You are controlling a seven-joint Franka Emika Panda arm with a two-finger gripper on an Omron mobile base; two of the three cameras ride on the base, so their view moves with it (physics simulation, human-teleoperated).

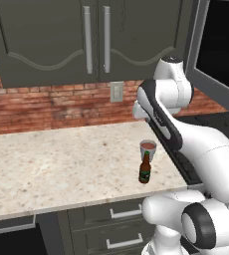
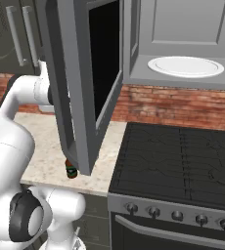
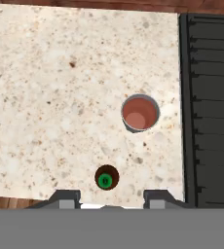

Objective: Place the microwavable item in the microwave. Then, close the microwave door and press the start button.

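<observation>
Microwave (image 2: pixel 183 44) hangs above the black stove (image 2: pixel 178 161), its pale cavity exposed and the white turntable plate (image 2: pixel 185 66) bare inside. The microwave door (image 2: pixel 78 83) stands swung wide out over the speckled stone counter (image 1: pixel 61 164), dark glass facing the cavity. On that counter, near its stove-side edge, sits the small translucent cup (image 1: pixel 148 149) with reddish-brown contents, upright; just in front of it, a little apart, stands the brown green-labelled bottle (image 1: pixel 145 169). My arm (image 1: pixel 186 134) bends above both. In the hand view my claw (image 3: pixel 111 195) looks straight down on them, fingers (image 3: pixel 65 198) spread apart and holding nothing, well above the counter.
</observation>
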